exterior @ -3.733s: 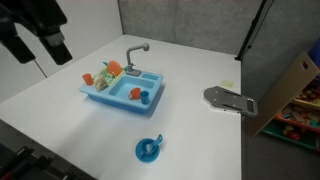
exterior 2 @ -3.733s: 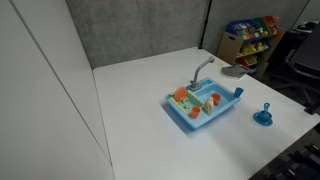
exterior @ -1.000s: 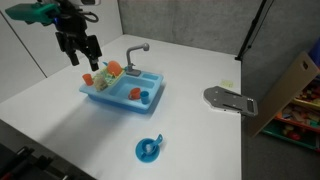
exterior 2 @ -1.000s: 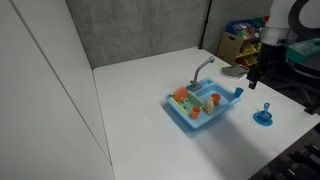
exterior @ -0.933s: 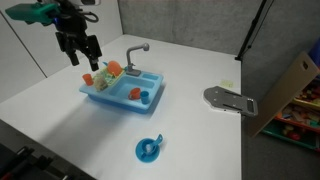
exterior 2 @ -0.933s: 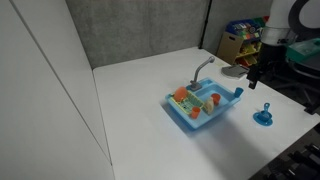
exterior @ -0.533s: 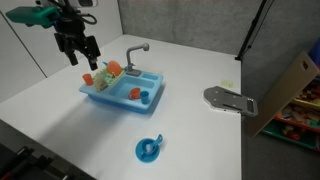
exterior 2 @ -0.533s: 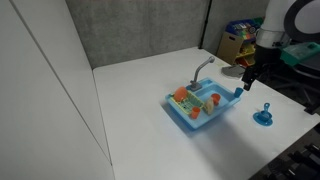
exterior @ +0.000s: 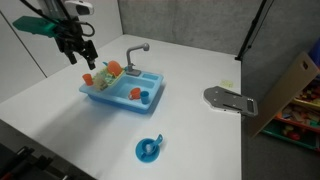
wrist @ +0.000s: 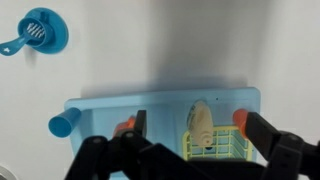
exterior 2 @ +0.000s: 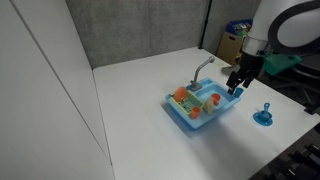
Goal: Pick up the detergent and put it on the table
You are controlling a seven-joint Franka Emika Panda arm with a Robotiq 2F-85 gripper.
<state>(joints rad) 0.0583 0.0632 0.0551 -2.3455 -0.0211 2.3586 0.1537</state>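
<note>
The detergent [wrist: 200, 124] is a pale cream lump lying in the blue toy sink [wrist: 160, 106], its lower end on a yellow-green rack [wrist: 212, 148]. My gripper [wrist: 198, 128] is open and hangs above the sink, with one dark finger on each side of the detergent and not touching it. In both exterior views the gripper [exterior: 79, 52] [exterior 2: 237, 84] is above one end of the sink [exterior: 122, 89] [exterior 2: 205, 106]. The white table [exterior: 60, 110] [exterior 2: 140, 110] lies all around the sink.
A blue round dish [exterior: 149, 149] [exterior 2: 264, 116] [wrist: 40, 31] lies on the table away from the sink. Orange and green toy pieces [exterior: 106, 71] and a small red cup [exterior: 143, 96] sit in the sink beside its grey faucet [exterior: 137, 50]. A grey flat object [exterior: 230, 100] lies near the table's edge.
The arm has swung in from the side and lowered; my open gripper now hangs over the end of the sink. Nothing on the table has moved.
</note>
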